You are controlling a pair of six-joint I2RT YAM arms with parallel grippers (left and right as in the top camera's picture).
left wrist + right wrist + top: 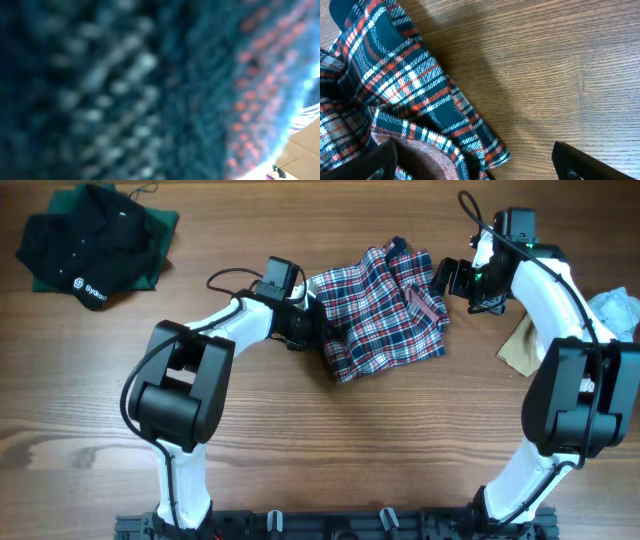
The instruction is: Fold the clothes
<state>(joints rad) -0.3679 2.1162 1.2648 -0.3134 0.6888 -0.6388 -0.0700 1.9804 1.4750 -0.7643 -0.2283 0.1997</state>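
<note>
- We stretch our left arm (215,320) inward with the elbow bent; the left end effector (303,326) sits low; how its jaws stand we cannot tell
- Our right arm (545,290) bends inward; the right end effector (447,278) hovers, fingers (580,160) spread wide apart

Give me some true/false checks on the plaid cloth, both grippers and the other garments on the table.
1. The plaid cloth lies bunched up between the two grippers. True.
2. The right gripper is shut on the plaid cloth. False: its fingers stand wide apart, open.
3. A black garment lies on a green cloth at the far left. True.
4. The left wrist view shows the left gripper with its fingers clear of the cloth. False: blurred fabric fills that view and no fingers can be made out.
5. The plaid cloth is the only fabric on the right side. False: a light blue cloth and a tan cloth lie there.
</note>
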